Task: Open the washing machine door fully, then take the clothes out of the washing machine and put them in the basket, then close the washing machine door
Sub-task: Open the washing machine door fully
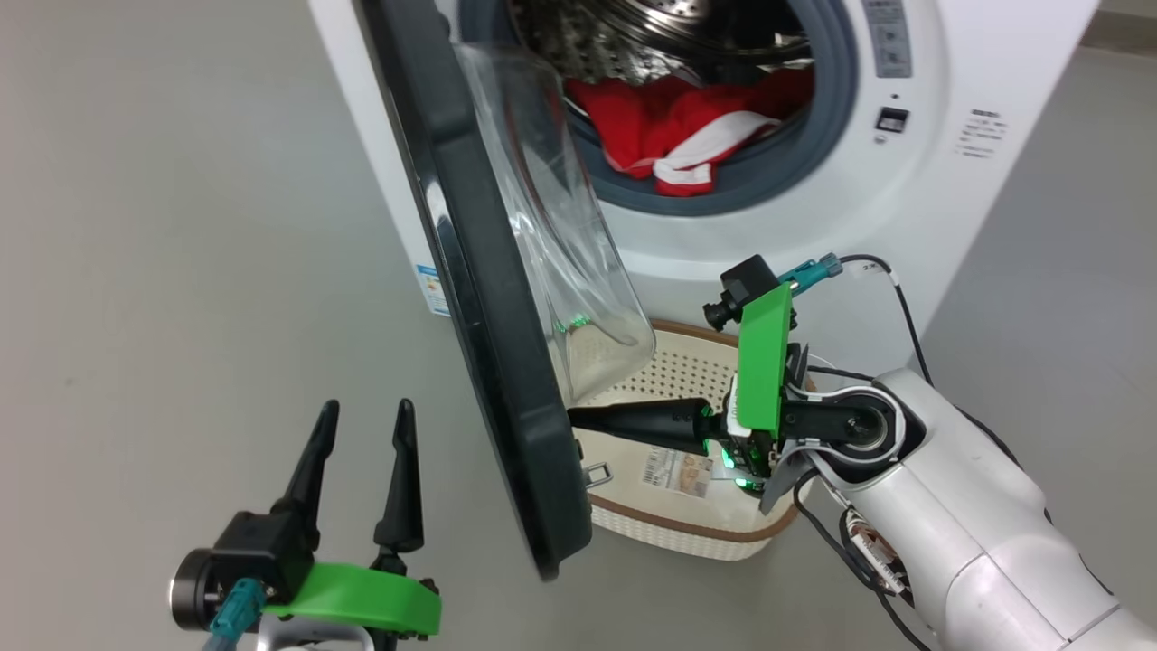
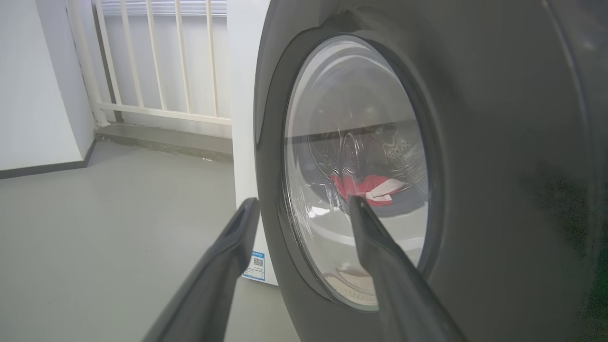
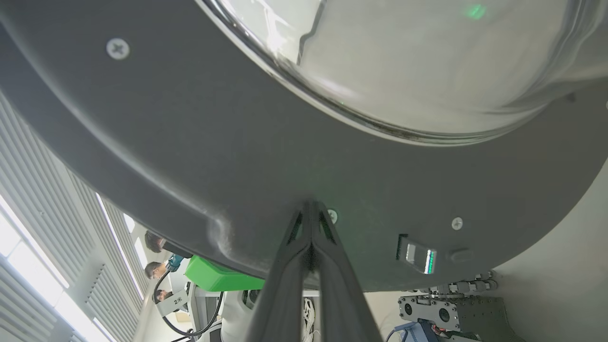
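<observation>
One washing machine [image 1: 904, 208] stands on the floor [image 1: 181, 226], with one round door [image 1: 488, 362] and one steel drum [image 1: 651, 36]. One heap of red and white clothes [image 1: 687, 127] lies in the drum; how many garments make it up cannot be told. One basket [image 1: 687, 542] sits in front of the machine, with one paper label [image 1: 676, 472] on its bottom. Three stickers [image 1: 890, 36] show on the machine: one grey, one blue-edged, one with small print. There are two grippers, the left gripper [image 1: 367, 407] and the right gripper [image 1: 578, 418], each with two dark fingers [image 1: 312, 461]. Three screws [image 3: 117, 48] show on the door's inner face.
</observation>
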Robot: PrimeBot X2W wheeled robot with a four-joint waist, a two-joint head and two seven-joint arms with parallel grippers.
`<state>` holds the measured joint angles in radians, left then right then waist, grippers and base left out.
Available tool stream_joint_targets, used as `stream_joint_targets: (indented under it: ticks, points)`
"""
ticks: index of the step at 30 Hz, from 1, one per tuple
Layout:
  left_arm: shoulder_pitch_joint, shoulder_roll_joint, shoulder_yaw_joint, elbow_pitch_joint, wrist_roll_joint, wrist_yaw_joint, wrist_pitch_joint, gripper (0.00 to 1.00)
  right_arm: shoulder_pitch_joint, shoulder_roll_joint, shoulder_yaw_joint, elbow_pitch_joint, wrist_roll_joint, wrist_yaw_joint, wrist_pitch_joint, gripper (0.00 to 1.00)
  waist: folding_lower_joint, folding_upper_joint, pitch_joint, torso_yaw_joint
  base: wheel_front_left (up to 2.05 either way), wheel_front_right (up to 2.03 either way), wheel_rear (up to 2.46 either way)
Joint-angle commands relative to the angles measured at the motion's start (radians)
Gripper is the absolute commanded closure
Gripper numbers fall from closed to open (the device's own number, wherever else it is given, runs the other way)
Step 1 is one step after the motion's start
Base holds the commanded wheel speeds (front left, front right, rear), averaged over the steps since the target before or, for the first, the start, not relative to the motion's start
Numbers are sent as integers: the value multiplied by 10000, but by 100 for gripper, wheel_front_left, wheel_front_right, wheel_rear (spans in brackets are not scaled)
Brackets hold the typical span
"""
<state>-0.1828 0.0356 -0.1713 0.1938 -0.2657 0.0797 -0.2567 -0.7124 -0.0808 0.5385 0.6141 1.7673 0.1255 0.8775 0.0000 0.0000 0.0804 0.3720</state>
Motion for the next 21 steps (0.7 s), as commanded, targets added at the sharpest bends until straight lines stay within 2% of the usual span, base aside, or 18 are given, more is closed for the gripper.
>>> stream_joint_targets:
  ticks: [1, 21]
  points:
    - [-51, 146, 280, -178, -38, -2, -51, 0, 56, 304, 144, -260, 144, 52, -74, 100, 0, 0, -128, 294, 0, 0, 0]
    - [-64, 146, 132, 79, -87, -81, -51, 0, -205, 305, 966, -129, 652, 52, -587, 100, 0, 0, -215, 1435, 0, 0, 0]
